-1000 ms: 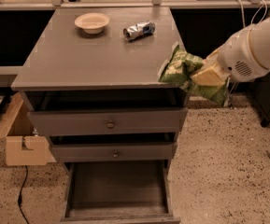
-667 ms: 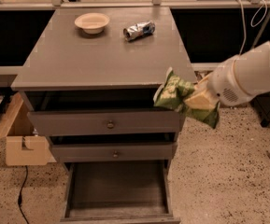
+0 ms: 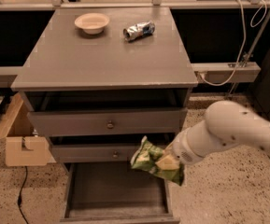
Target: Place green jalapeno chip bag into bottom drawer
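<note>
Grey counter [image 3: 102, 55] carries a bowl [image 3: 92, 22] and silver can [image 3: 138, 30]; at five o'clock, our tool [image 3: 168, 163] clamps the green jalapeno chip bag [image 3: 149, 158] above the open bottom drawer [image 3: 111, 192].

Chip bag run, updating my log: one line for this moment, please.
hand: shut on chip bag | place: over open bottom drawer | bag: not yet inside

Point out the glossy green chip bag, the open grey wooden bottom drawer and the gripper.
glossy green chip bag [image 3: 146, 158], camera view, its left green end.
grey wooden bottom drawer [image 3: 106, 190], camera view, its bare floor.
gripper [image 3: 168, 163], camera view, where it clamps the bag, above the drawer.
</note>
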Action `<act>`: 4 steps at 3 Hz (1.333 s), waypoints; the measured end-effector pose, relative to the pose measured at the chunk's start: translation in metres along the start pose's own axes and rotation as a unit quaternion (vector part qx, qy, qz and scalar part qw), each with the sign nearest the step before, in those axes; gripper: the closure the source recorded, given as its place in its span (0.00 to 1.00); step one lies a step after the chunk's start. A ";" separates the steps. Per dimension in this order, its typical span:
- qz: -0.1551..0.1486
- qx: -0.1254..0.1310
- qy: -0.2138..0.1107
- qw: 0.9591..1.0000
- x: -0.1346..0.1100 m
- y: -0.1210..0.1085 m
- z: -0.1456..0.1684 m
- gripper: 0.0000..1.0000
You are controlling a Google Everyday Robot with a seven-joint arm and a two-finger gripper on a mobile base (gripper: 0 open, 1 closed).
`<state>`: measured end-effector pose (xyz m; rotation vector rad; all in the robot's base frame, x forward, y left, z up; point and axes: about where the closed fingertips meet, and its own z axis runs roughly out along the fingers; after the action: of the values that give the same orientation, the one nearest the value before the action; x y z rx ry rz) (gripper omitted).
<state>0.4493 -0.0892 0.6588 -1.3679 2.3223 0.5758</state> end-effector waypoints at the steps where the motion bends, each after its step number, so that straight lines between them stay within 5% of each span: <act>1: 0.016 -0.036 0.010 0.999 0.011 0.010 0.060 1.00; 3: 0.033 -0.046 0.008 0.998 0.021 0.008 0.070 1.00; 4: 0.060 -0.050 -0.033 0.996 0.041 -0.006 0.089 1.00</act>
<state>0.4466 -0.0751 0.5610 -1.2385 2.3614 0.7714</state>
